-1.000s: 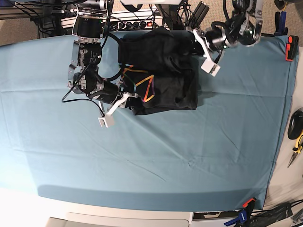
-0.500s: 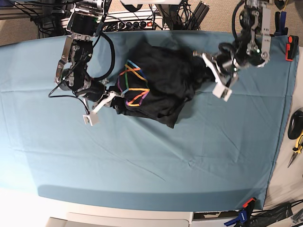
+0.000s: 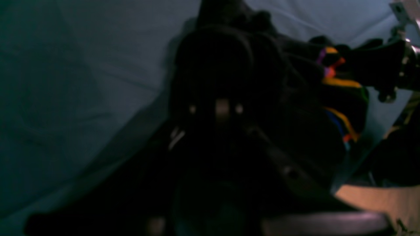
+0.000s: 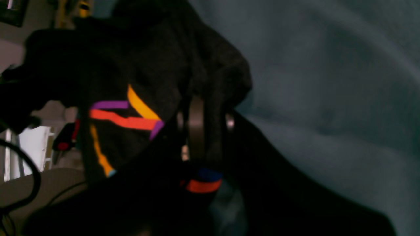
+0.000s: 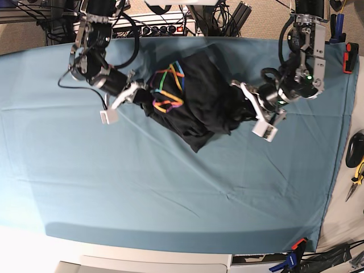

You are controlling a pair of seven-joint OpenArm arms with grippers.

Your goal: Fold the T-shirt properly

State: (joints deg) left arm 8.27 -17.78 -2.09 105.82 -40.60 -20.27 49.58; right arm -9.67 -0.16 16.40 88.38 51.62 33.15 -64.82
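The T-shirt (image 5: 199,105) hangs bunched between both arms above the far middle of the teal-covered worktop (image 5: 170,193), its long axis running side to side. The colourful print faces up near the right hand (image 5: 133,94), clamped on that end. The left hand (image 5: 250,108) is clamped on the opposite end.

We see a teal cloth (image 5: 170,187) over the table, a power strip (image 5: 162,27) w/ cables behind, tools (image 5: 356,170) at the right edge.
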